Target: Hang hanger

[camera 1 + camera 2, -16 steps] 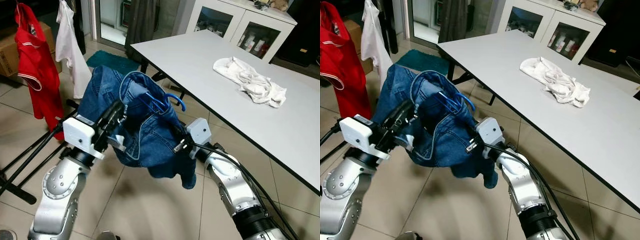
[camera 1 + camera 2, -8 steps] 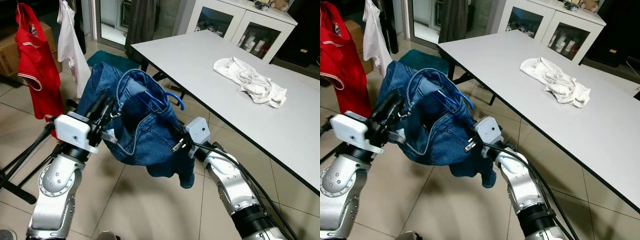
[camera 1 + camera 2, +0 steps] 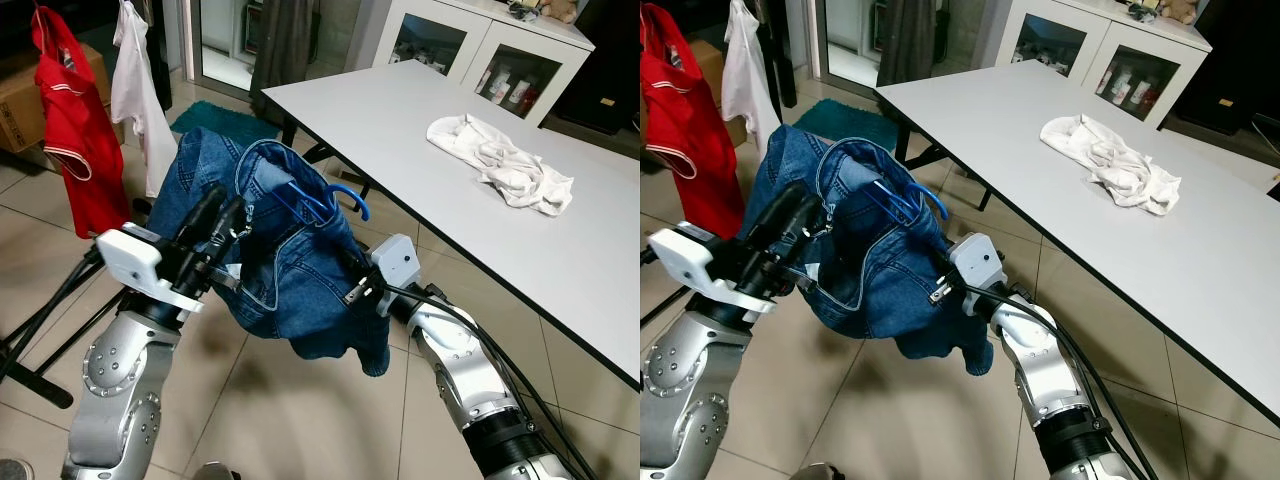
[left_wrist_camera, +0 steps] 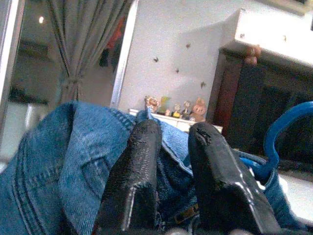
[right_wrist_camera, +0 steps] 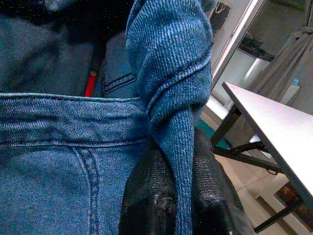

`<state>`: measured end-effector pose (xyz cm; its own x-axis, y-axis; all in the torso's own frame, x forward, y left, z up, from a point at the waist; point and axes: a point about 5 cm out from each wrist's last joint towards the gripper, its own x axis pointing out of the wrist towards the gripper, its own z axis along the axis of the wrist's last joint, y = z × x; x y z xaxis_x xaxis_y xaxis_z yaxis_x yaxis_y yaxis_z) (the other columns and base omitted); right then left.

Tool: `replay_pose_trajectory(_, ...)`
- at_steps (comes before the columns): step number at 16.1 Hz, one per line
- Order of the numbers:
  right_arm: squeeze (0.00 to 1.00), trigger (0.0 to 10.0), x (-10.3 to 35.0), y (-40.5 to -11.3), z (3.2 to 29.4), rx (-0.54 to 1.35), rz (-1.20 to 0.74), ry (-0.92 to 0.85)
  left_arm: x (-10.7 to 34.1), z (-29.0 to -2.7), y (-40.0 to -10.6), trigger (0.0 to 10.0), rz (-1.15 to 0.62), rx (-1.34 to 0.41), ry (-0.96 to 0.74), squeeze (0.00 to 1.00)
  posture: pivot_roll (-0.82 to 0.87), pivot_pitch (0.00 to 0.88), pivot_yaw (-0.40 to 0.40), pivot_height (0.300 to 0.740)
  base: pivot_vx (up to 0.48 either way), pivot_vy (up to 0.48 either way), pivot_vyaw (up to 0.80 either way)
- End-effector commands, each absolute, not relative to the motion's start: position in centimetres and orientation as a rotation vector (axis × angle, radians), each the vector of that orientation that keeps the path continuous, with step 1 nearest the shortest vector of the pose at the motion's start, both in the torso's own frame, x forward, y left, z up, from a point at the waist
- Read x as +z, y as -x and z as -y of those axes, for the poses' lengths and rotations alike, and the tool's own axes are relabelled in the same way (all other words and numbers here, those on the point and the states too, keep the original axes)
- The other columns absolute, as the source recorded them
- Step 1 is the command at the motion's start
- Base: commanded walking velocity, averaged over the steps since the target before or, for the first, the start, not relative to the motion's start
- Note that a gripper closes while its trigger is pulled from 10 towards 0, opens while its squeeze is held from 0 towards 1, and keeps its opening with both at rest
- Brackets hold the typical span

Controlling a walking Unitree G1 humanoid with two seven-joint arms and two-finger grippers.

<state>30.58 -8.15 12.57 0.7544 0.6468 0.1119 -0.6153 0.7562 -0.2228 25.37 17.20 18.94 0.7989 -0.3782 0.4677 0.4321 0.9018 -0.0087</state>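
Observation:
A blue denim garment (image 3: 290, 285) is draped over a blue hanger whose hook (image 3: 347, 196) sticks out at its top. It hangs in the air between my two arms, above the tiled floor. My left gripper (image 4: 173, 134) is open at the left side of the bundle, with nothing pinched between its black fingers (image 3: 212, 210). My right gripper (image 5: 177, 164) is under the right side, shut on a twisted fold of the denim; in the eye views the cloth hides most of its fingers.
A long white table (image 3: 590, 260) runs along my right, with a crumpled white cloth (image 3: 500, 160) on it. At the left a red shirt (image 3: 75, 130) and a white garment (image 3: 135, 90) hang on a rack with black legs (image 3: 40, 310). A white glass-door cabinet (image 3: 470, 50) stands behind.
My left gripper has turned a little, almost in place, shifting the left side of the denim. The right arm has stayed still.

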Motion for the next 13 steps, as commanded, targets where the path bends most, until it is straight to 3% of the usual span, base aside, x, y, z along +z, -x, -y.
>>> replay_pose_trajectory(1, 0.00, 0.0, 13.2, -30.9, 8.8, 0.671, 0.210, 0.171, 19.6, -17.0, -25.1, 10.0, 0.488, -0.461, 0.239, 1.00, 0.22, 0.067, -0.167, 0.740, 0.000, 0.000, 0.00)
replay_pose_trajectory(2, 0.00, 0.0, 13.1, -30.9, 8.8, 0.671, 0.210, 0.171, 19.7, -17.1, -25.1, 10.0, 0.489, -0.467, 0.321, 1.00, 0.22, 0.067, -0.167, 0.740, 0.000, 0.000, 0.00)
replay_pose_trajectory(4, 0.00, 0.0, 13.2, -30.9, 8.9, 0.671, 0.212, 0.172, 20.8, -17.7, -24.7, 10.0, 0.527, -0.473, 0.727, 1.00, 0.21, 0.069, -0.166, 0.740, 0.000, 0.000, 0.00)
replay_pose_trajectory(6, 0.00, 0.0, 13.1, -30.8, 8.9, 0.672, 0.210, 0.173, 20.8, -18.2, -24.5, 10.0, 0.523, -0.484, 0.871, 1.00, 0.22, 0.069, -0.169, 0.740, 0.000, 0.000, 0.00)
replay_pose_trajectory(9, 0.00, 0.0, 13.1, -30.8, 9.0, 0.675, 0.209, 0.175, 20.3, -18.2, -24.0, 10.0, 0.474, -0.546, 0.975, 1.00, 0.21, 0.069, -0.169, 0.740, 0.000, 0.000, 0.00)
replay_pose_trajectory(12, 0.00, 0.0, 13.2, -30.8, 8.9, 0.676, 0.209, 0.176, 19.8, -17.1, -23.5, 10.0, 0.351, -0.661, 0.823, 1.00, 0.21, 0.074, -0.170, 0.740, 0.000, 0.000, 0.00)
replay_pose_trajectory(13, 0.00, 0.0, 13.1, -30.8, 9.0, 0.678, 0.206, 0.175, 19.5, -17.0, -23.6, 10.0, 0.267, -0.717, 0.558, 0.00, 0.22, 0.077, -0.179, 0.740, 0.000, 0.000, 0.00)
